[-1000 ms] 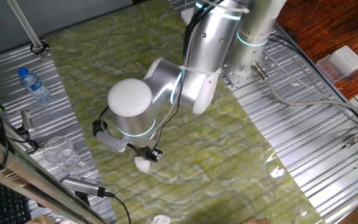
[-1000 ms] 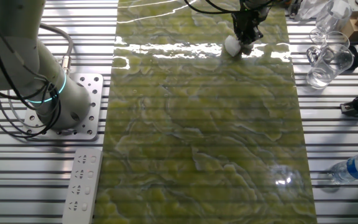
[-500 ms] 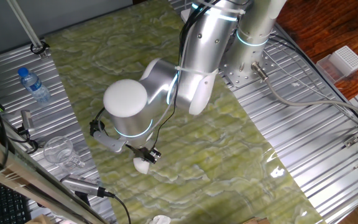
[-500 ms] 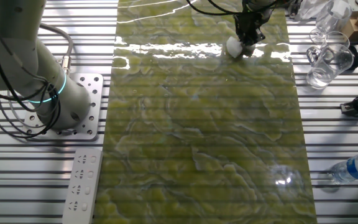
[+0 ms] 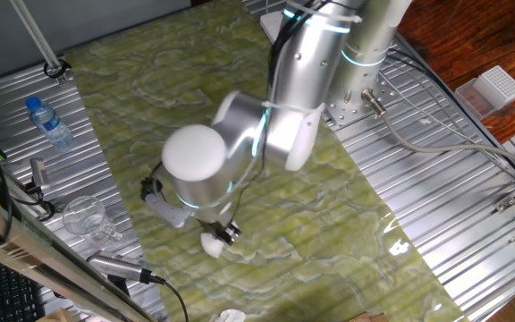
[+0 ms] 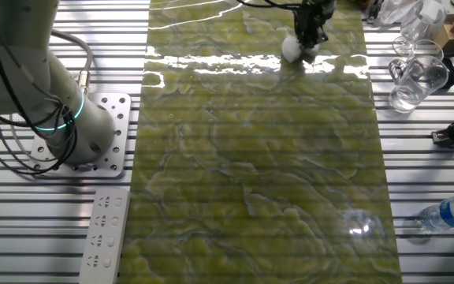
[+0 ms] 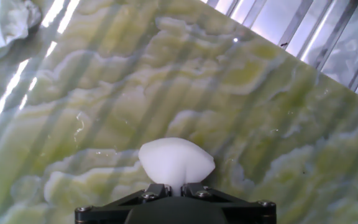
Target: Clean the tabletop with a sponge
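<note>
The yellow-green veined tabletop (image 5: 159, 98) (image 6: 258, 173) (image 7: 241, 93) fills most of my hand view. My black gripper (image 7: 176, 188) (image 5: 223, 236) (image 6: 309, 39) is shut on the white sponge (image 7: 176, 163) (image 5: 214, 244) (image 6: 292, 49), which bulges out past the fingertips and presses on the sheet. In one fixed view the sponge sits near the sheet's lower left side, under the arm's round joint. In the other fixed view it is at the sheet's far end, right of the middle.
A crumpled white scrap (image 7: 2, 22) (image 5: 231, 315) lies on the sheet nearby. Glass mugs (image 6: 420, 75) (image 5: 86, 216) and a water bottle (image 5: 47, 122) (image 6: 452, 211) stand on the ribbed metal panels beside the sheet. A white ridged box (image 5: 499, 88) sits at the back right.
The gripper with the sponge has slid a short way along the sheet; the arm's joint has swung with it.
</note>
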Controlling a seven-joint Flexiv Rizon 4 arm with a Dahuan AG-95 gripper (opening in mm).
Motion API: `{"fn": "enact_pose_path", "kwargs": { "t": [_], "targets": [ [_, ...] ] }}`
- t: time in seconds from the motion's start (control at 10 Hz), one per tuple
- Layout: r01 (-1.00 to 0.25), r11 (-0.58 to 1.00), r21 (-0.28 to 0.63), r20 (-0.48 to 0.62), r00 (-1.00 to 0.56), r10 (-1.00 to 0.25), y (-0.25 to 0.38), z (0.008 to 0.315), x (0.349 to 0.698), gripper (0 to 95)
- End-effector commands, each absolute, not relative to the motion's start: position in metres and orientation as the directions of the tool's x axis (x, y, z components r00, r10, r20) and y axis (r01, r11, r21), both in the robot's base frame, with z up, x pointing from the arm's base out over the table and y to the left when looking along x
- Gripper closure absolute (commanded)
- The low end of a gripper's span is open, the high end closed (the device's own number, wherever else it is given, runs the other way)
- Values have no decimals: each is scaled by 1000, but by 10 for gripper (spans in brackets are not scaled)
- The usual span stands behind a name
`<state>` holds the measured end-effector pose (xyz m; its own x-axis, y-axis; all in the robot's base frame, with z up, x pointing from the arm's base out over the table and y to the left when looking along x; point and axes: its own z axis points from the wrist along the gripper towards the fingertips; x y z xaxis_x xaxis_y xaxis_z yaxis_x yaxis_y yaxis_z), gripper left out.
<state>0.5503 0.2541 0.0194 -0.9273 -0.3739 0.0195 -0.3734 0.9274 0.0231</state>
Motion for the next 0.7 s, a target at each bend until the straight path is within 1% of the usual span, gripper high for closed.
{"fn": "enact_pose_path", "kwargs": {
  "t": [0.1,0.7],
  "targets": [
    [-338,941,18,17,-941,-338,268,19,541,950],
    [-278,960,11,20,-960,-278,305,14,519,950]
  ]
}}
